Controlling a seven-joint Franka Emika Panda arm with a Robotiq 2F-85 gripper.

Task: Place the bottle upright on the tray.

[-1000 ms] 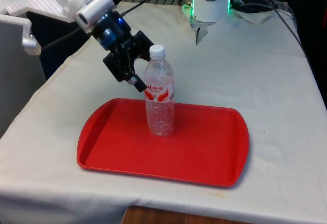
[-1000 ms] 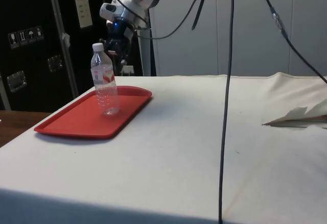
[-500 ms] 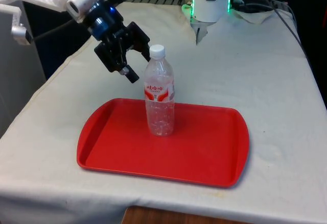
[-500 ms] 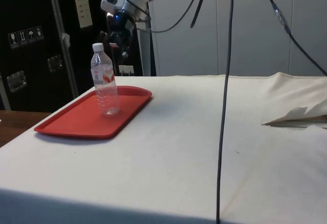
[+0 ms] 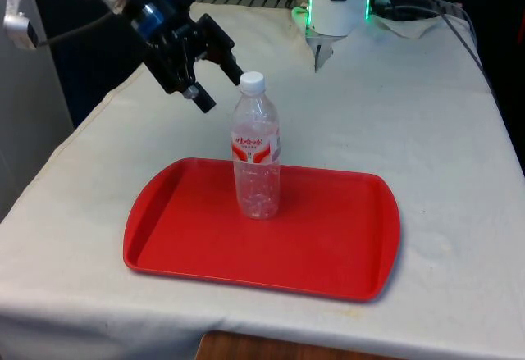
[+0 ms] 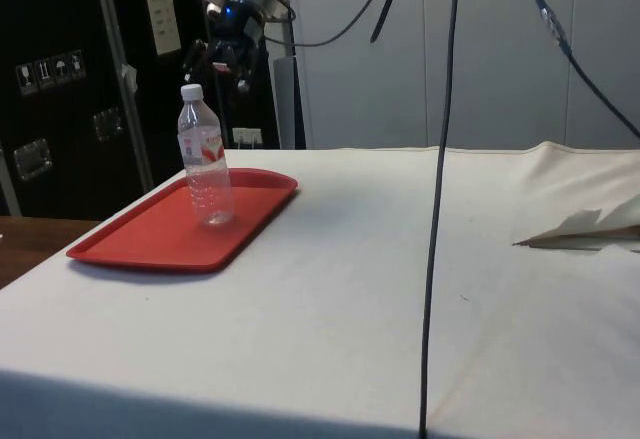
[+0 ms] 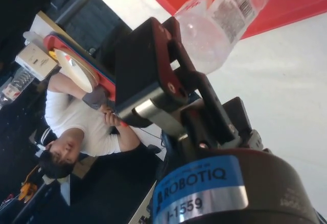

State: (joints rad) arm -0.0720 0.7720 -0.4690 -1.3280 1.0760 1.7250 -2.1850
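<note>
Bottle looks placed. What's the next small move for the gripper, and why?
Probably just lift the gripper a bit further up and away. The bottle stands upright on the red tray, cap on, and the open fingers sit apart from it near cap height, so backing off avoids knocking it over.

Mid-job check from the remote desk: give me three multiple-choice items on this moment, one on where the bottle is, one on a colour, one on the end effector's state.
1. Where is the bottle?
A. On the cloth beside the tray
B. On the tray
C. In the end effector

2. What colour is the bottle's cap?
A. White
B. Blue
C. Red

3. What is the state of the end effector?
A. Shut on the bottle
B. Shut on nothing
C. Open, apart from the bottle

Answers:
1 B, its base stands upright on the red tray in the front and side views.
2 A, the cap is white in both views.
3 C, its fingers are spread, up and to the front view's left of the cap.
</note>
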